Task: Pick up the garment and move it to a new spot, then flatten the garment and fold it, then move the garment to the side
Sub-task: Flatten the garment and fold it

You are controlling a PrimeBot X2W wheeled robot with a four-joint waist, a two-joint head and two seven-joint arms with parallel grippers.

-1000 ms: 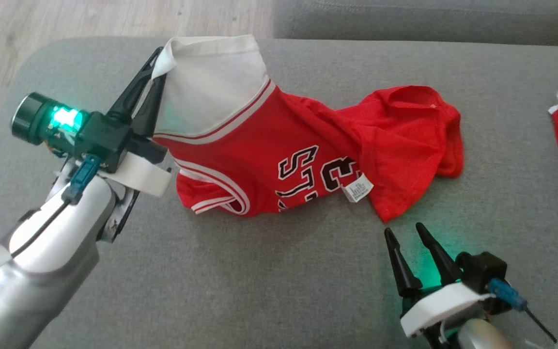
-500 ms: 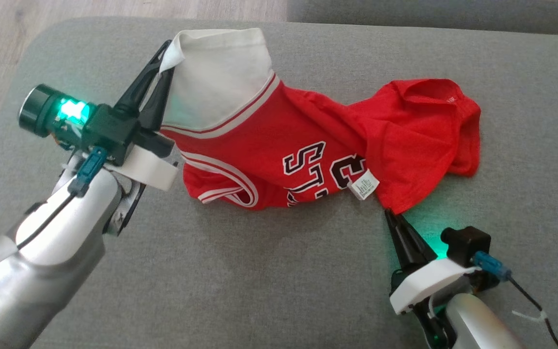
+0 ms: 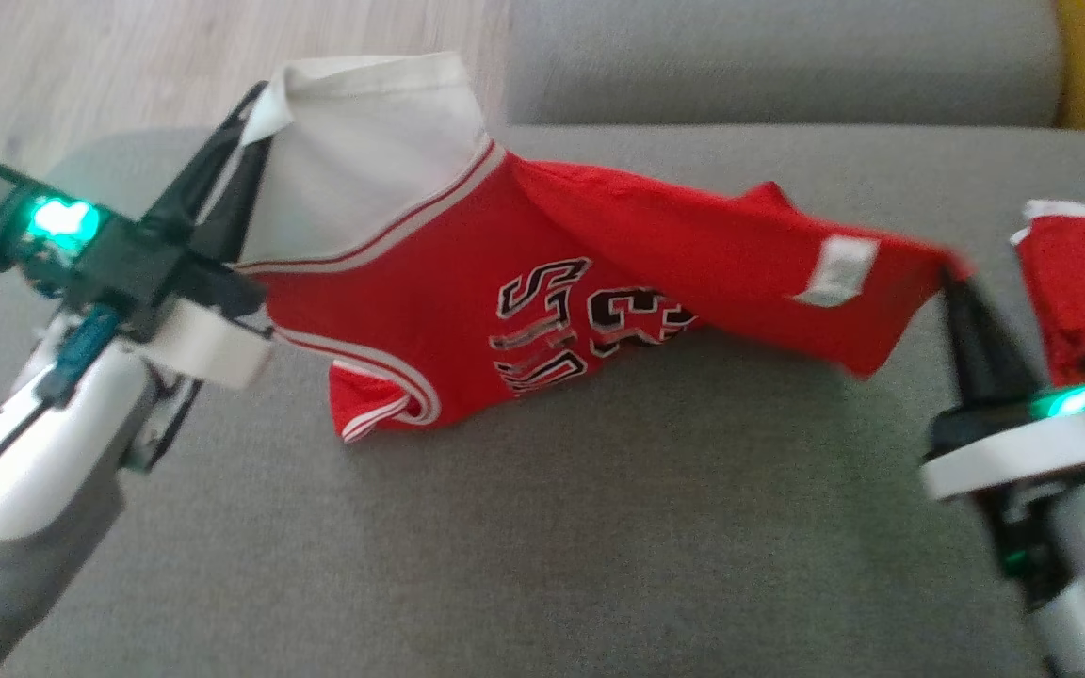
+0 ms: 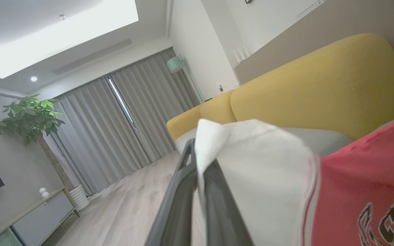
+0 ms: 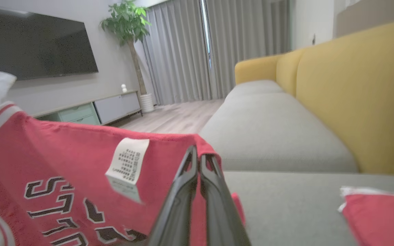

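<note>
Garments: two, the red jersey [image 3: 467, 282] I hold and a second red garment [image 3: 1084, 282] at 3 o'clock in my head view.
My grippers: two, left gripper [image 3: 255, 99] at 10 o'clock and right gripper [image 3: 952, 278] at 3 o'clock.
Fingers [image 5: 180, 191]: two dark ones on each gripper, four in all.
Care tag [image 3: 839, 270]: one, white.
Potted plant [image 5: 127, 20]: one, at 11 o'clock in my right wrist view.
Television [image 5: 36, 44]: one, at 10 o'clock there.
</note>
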